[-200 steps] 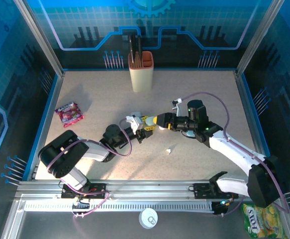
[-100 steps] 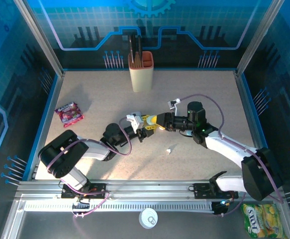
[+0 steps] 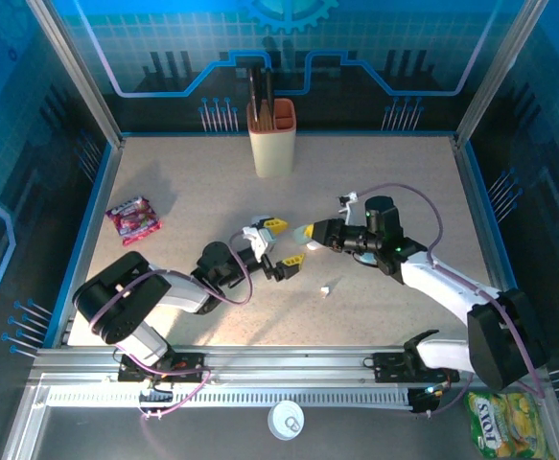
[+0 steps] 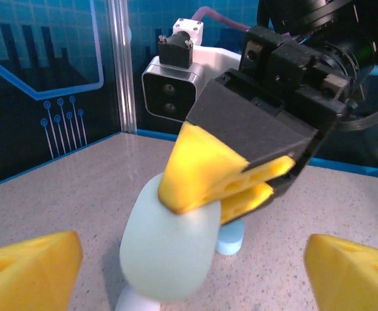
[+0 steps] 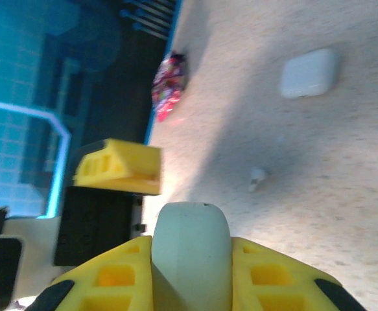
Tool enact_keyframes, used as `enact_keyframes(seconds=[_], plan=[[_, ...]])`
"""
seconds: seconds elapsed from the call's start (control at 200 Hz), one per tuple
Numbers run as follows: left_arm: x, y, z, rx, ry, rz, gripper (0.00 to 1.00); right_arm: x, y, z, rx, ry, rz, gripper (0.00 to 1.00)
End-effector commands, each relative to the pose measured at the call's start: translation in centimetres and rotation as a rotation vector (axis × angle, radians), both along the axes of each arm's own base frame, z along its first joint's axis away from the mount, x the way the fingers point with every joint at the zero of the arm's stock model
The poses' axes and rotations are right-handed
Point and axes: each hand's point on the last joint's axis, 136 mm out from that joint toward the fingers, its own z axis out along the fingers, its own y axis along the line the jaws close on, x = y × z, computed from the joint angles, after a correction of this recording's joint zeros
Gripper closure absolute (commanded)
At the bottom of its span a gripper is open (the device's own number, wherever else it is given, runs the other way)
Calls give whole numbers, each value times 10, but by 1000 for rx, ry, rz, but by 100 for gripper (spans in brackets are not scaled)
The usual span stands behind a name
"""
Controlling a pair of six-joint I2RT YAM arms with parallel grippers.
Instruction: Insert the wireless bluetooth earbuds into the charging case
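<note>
The pale teal charging case (image 4: pixel 169 249) hangs upright above the table, pinched at its top by my right gripper (image 4: pixel 205 188), which is shut on it. In the right wrist view the case (image 5: pixel 190 253) sits between the two yellow fingers (image 5: pixel 276 278). My left gripper (image 3: pixel 284 241) is open, and its yellow fingers (image 4: pixel 26 272) stand wide on either side of the case without touching it. One tiny whitish earbud (image 3: pixel 326 288) lies on the table near the grippers, and it is also seen past the case, the earbud (image 5: pixel 258 178).
A white rounded case (image 5: pixel 308 72) lies on the table beyond the earbud. A small pale blue piece (image 4: pixel 231 236) sits just behind the held case. A pink candy packet (image 3: pixel 133 218) lies at the left, and a tan knife holder (image 3: pixel 271 134) stands at the back.
My left gripper has opened and let go of the case. My right gripper has closed on it and now holds it alone.
</note>
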Motion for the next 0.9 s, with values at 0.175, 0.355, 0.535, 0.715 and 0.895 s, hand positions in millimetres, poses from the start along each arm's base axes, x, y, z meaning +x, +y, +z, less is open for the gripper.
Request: enact_keyframes(seconds=[0.175,0.355,0.535,0.715,0.895], plan=[[9,28,-7,13,-1,163,1,14,-68,-76,-393,37,-172,81],[25,39,-16,39,34,265,1,16,-88,-108,-504,83,-211,81],[39,49,-18,50,63,359,1,15,-105,-142,-612,141,-244,79],[61,69,-29,118,152,515,1,16,-110,-139,-626,120,-265,61],[81,93,-58,235,419,590,1,21,-112,-103,-645,-7,-260,39]])
